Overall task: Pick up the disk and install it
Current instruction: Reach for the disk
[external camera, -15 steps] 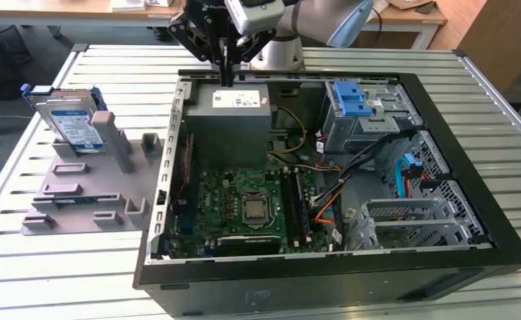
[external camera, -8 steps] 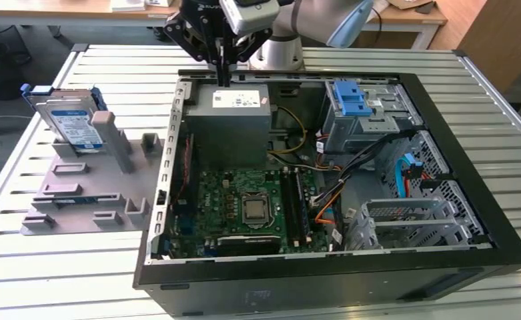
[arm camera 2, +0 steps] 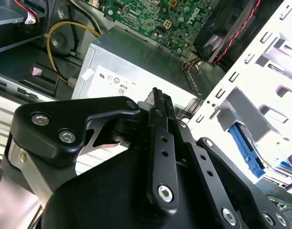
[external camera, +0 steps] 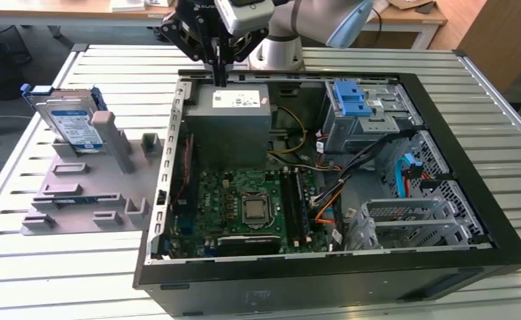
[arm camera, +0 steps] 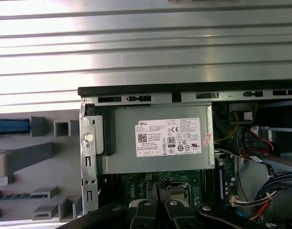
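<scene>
Exterior view shows the gripper [external camera: 217,72] hanging over the far end of the open computer case [external camera: 349,283], its tips just above the grey metal box [external camera: 233,113] with the white sticker. Its two fingers are pressed together and carry nothing.

The disk [external camera: 71,123] is well apart from it, outside the case toward the exterior view's left. It stands on its edge in a grey holder [external camera: 82,193] on the slatted table [external camera: 65,280]. A blue strip [arm camera: 10,126] in the first wrist view is probably its rail, but this is not sure.

The disk looks stiff and rather heavy for its size. Its smooth metal faces could slip, and it likely does not tolerate a knock. Its upper part stands free above the holder, so a hold there, across the two flat faces near the middle, seems safest.
</scene>
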`<state>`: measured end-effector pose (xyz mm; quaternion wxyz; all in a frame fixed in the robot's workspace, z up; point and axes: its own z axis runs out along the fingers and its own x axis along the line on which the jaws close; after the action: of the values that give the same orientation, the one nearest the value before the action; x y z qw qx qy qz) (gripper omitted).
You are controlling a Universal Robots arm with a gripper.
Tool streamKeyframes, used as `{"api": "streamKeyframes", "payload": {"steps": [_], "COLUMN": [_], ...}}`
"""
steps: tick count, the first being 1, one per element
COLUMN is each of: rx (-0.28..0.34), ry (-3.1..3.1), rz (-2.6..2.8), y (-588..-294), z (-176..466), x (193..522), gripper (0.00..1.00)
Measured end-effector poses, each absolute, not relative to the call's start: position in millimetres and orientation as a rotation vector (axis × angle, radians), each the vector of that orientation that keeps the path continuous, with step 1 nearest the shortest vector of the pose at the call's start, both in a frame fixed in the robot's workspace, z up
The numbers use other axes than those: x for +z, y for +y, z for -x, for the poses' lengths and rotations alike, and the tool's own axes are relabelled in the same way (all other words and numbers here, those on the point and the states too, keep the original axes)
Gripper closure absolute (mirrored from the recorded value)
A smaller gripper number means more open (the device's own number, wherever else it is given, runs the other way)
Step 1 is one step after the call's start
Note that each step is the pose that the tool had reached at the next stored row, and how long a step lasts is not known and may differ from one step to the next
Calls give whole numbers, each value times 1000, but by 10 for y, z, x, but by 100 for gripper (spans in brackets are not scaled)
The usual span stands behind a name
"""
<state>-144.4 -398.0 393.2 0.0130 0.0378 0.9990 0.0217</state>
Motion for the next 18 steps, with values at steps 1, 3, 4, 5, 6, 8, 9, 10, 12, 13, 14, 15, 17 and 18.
{"api": "streamKeyframes", "payload": {"steps": [1, 3, 4, 5, 6, 8, 9, 10, 12, 13, 14, 15, 17, 18], "rx": [68, 68, 68, 68, 68, 68, 68, 68, 68, 68, 68, 68, 68, 68], "ry": [3113, 3113, 3112, 3112, 3112, 3112, 3112, 3112, 3112, 3112, 3112, 3112, 3113, 3113], "rz": [-118, -118, -118, -118, -118, -118, -118, -118, -118, -118, -118, -118, -118, -118], "y": [-3979, -3977, -3976, -3975, -3975, -3974, -3973, -3972, -3971, -3970, -3969, -3968, -3965, -3963], "z": [1449, 1461, 1467, 1472, 1477, 1489, 1495, 1501, 1514, 1520, 1528, 1535, 1550, 1556], "x": [3932, 3931, 3931, 3931, 3931, 3931, 3930, 3930, 3930, 3930, 3929, 3929, 3928, 3928], "gripper": [85, 85, 85, 85, 85, 85, 85, 85, 85, 85, 85, 85, 85, 85]}}
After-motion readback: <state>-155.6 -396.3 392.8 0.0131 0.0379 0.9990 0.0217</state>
